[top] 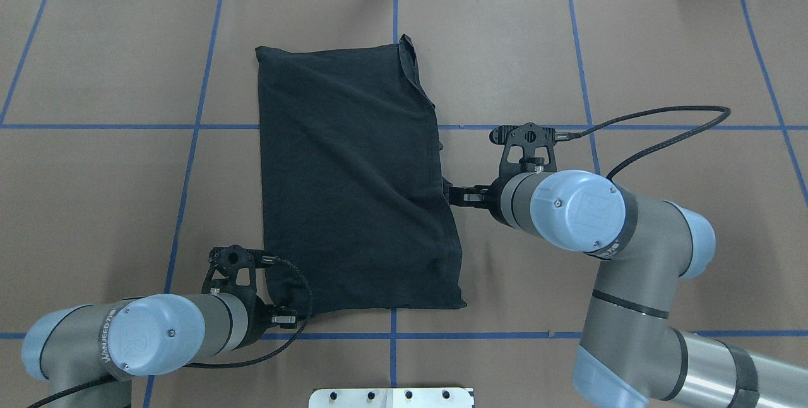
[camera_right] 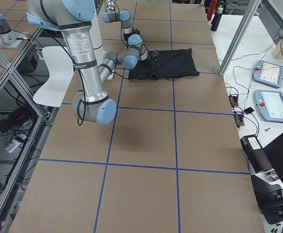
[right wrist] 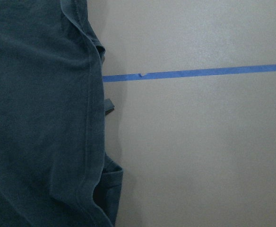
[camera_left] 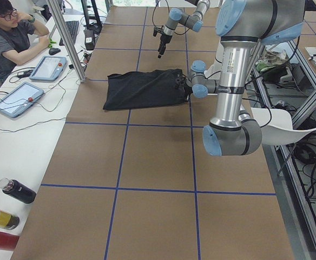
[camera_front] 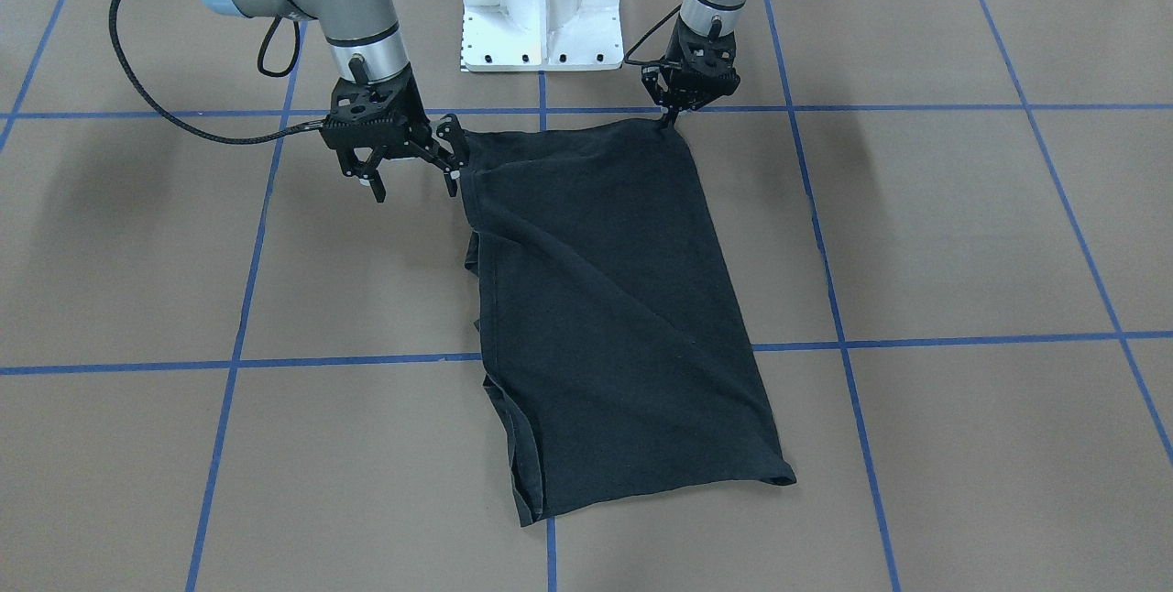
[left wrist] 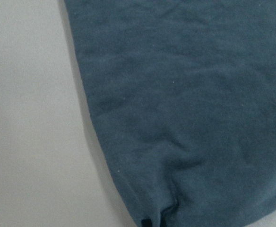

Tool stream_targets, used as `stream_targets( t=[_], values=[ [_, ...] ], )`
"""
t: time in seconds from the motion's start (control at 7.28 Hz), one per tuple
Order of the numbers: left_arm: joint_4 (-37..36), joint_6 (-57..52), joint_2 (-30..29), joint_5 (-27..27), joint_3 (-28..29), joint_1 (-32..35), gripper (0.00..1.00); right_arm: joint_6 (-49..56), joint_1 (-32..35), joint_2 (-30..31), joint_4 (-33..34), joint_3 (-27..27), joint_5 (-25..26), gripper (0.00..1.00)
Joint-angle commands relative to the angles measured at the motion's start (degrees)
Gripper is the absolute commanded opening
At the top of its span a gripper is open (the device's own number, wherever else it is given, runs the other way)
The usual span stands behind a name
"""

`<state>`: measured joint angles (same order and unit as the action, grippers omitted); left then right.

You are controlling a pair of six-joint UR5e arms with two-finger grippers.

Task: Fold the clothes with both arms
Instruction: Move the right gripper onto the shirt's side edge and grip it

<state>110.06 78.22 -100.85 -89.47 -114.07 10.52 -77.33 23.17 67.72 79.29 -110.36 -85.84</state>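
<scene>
The black T-shirt [camera_front: 614, 299] [top: 353, 187] lies folded lengthwise into a long rectangle on the brown table, plain side up, with no print showing. My left gripper [camera_front: 667, 120] [top: 287, 316] is low at the shirt's near corner on my left side, its fingers drawn to a point and shut on that corner. The left wrist view shows the cloth [left wrist: 199, 94] bunched at the bottom edge. My right gripper [camera_front: 414, 181] stands open beside the shirt's other long edge, one fingertip [camera_front: 452, 178] at the hem. The right wrist view shows that hem [right wrist: 88, 118] next to bare table.
The white mounting block [camera_front: 542, 15] sits between the arm bases. Blue tape lines [camera_front: 348, 360] grid the table [camera_front: 962, 225]. A side bench holds tablets [camera_left: 17, 97] and bottles [camera_left: 14, 190], and a person [camera_left: 9, 40] sits there. Poles [camera_right: 238, 39] stand at the table's far edge.
</scene>
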Motion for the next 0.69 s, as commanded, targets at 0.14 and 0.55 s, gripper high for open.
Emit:
stream_targets(
  t=[0.14, 0.55],
  values=[
    [0.1, 0.0, 0.0, 0.0, -0.1, 0.0, 0.00, -4.4, -1.6, -8.8, -0.2, 11.1, 5.6, 0.97],
    [0.1, 0.0, 0.0, 0.0, -0.1, -0.1, 0.00, -4.0, -1.6, -9.4, -3.8, 17.2, 8.0, 0.85]
  ],
)
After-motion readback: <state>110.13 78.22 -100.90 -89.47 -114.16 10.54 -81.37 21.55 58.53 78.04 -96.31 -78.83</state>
